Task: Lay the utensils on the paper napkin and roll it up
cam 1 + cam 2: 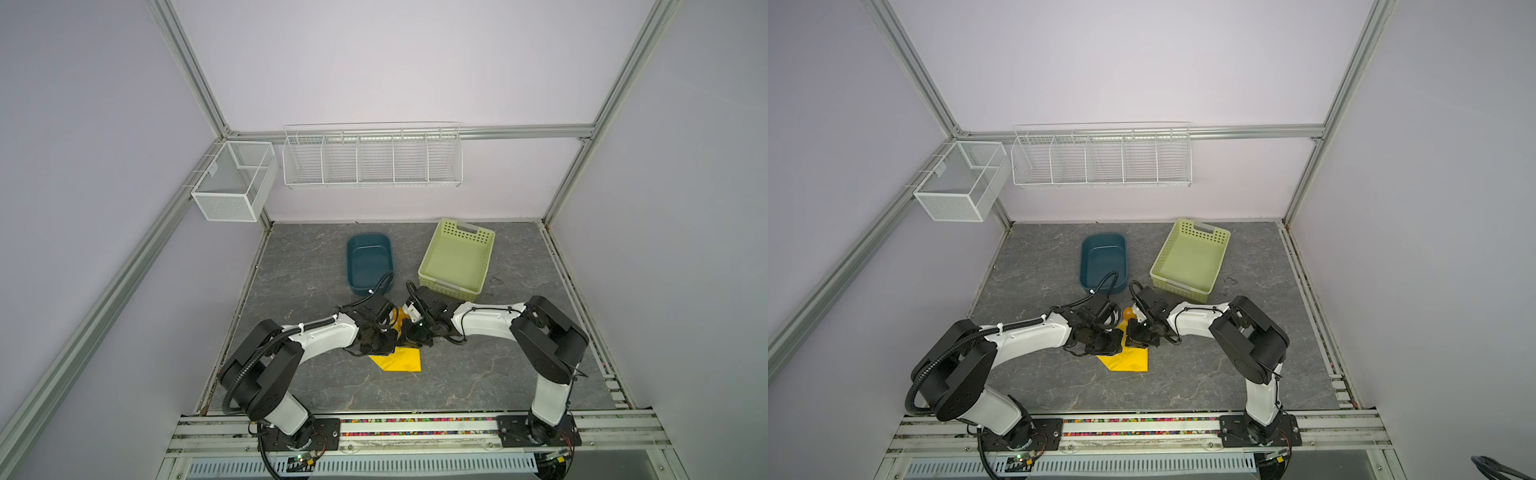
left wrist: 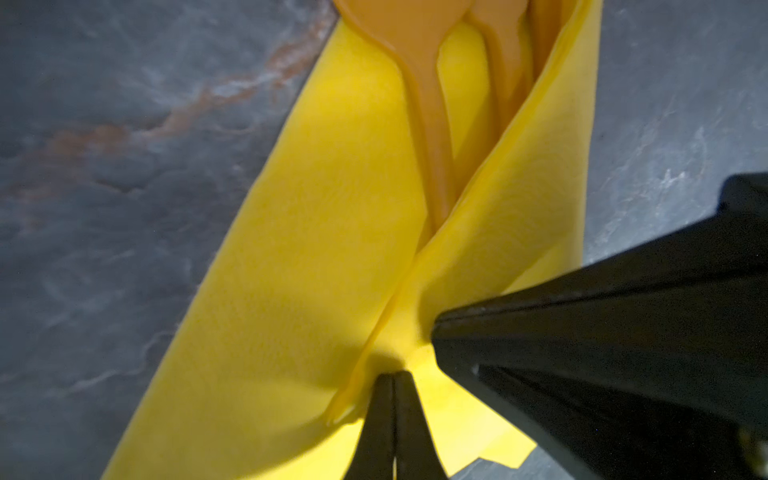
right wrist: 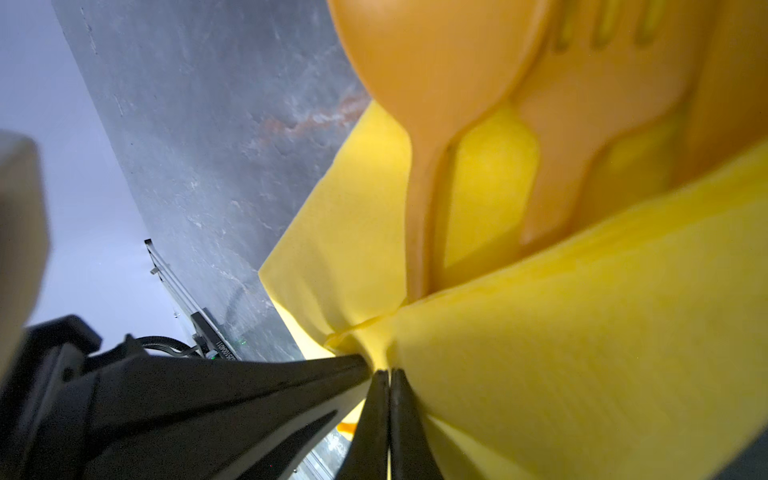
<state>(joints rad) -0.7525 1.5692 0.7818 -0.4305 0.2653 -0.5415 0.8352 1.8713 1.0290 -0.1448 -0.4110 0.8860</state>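
The paper napkin (image 1: 401,362), low and centre in both top views, has a flap folded over the utensils (image 3: 478,124), its edge pinched by the left gripper (image 2: 392,380) and right gripper (image 3: 390,374), each with jaws pressed together, evidently to keep the wrap tight for rolling.

The grey marbled table (image 1: 478,374) carries a blue tub (image 1: 368,262), a pale green basket (image 1: 455,262) beside it, and the yellow paper napkin (image 1: 400,361) nearer the front.

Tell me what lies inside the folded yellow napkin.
Inside the yellow napkin lie an orange spoon and fork; a third orange piece beside them is blurred. The napkin's fold covers their handle ends.
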